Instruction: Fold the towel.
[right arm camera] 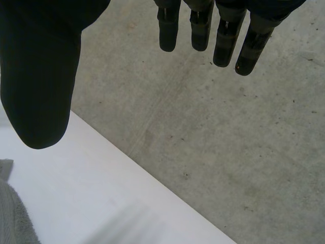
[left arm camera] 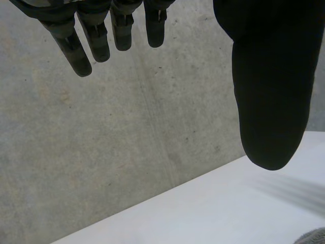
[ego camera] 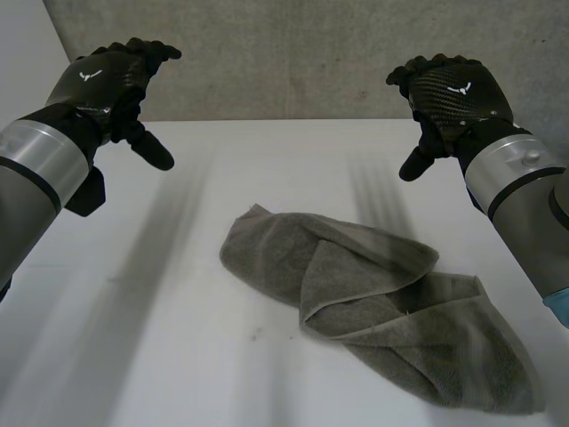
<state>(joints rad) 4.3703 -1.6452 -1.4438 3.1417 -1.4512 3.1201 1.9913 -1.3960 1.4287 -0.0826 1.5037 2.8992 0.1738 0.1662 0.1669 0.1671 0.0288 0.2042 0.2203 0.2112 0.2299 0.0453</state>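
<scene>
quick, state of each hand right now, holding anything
Left hand: open, holding nothing.
Right hand: open, holding nothing.
The towel lies apart from both.

left wrist view: towel mostly cut off | right wrist view: same | head view: folds hide towel's underlayers

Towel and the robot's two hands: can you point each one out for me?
towel (ego camera: 382,294): head view, on its rumpled middle fold.
left hand (ego camera: 96,82): head view, on the back of the hand.
right hand (ego camera: 455,93): head view, on the back of the hand.
</scene>
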